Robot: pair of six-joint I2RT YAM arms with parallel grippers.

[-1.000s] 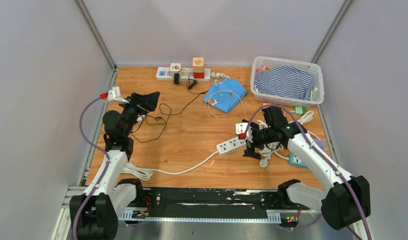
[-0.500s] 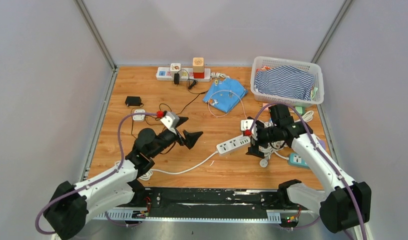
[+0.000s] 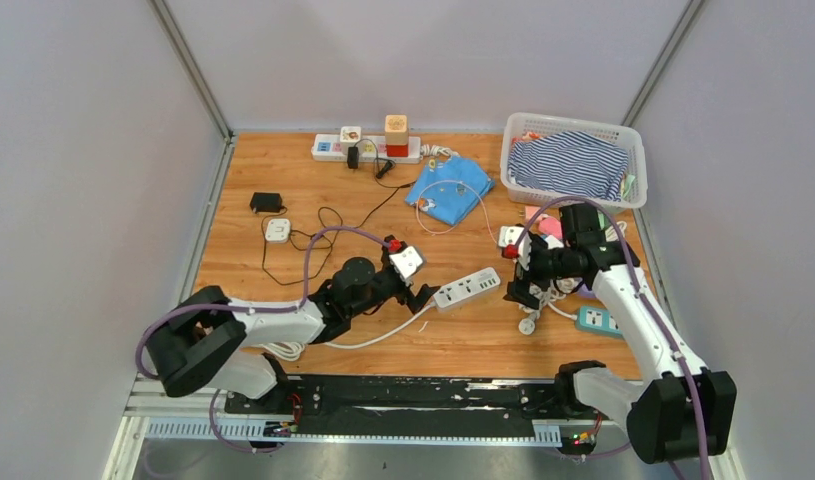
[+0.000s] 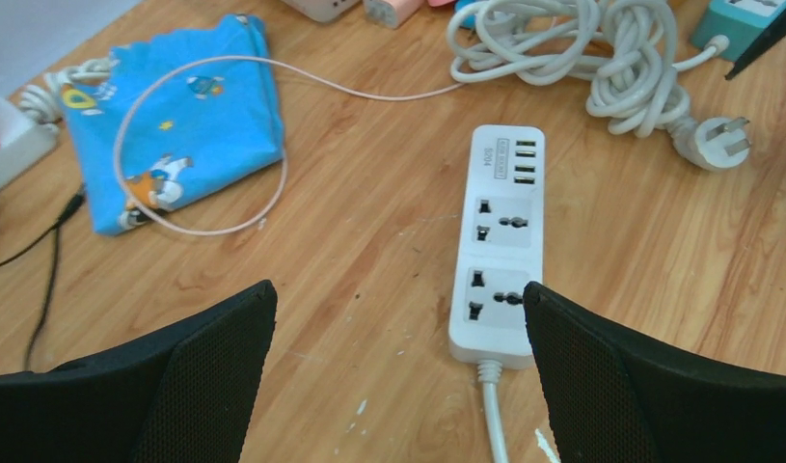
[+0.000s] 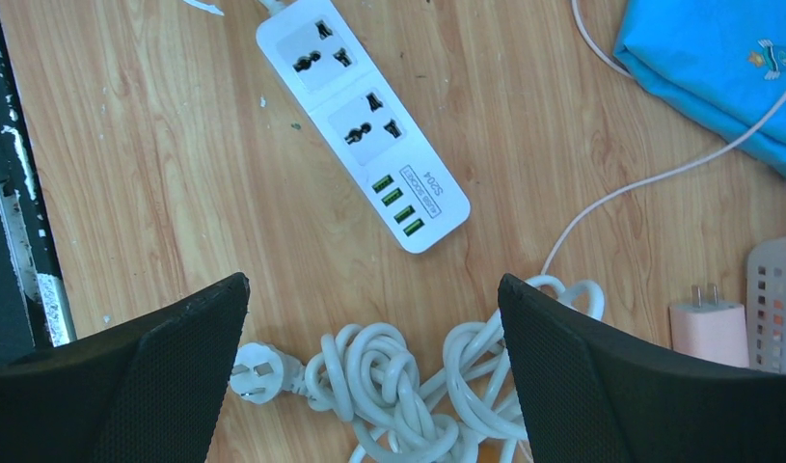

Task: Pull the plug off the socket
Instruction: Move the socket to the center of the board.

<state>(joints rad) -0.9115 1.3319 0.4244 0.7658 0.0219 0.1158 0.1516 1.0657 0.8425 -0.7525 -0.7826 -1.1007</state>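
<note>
- Left gripper is spread wide and holds nothing, poised at the cord end of the white power strip.
- Right gripper is likewise wide open and empty, over the coiled white cable beside the strip's USB end.
- The strip lies flat mid-table: two sockets, both empty, and four USB ports.
- A black plug sits on the second strip at the far edge.

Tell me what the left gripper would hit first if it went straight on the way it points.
Probably the right gripper; it lies just ahead of the left gripper, jaws open.
</note>
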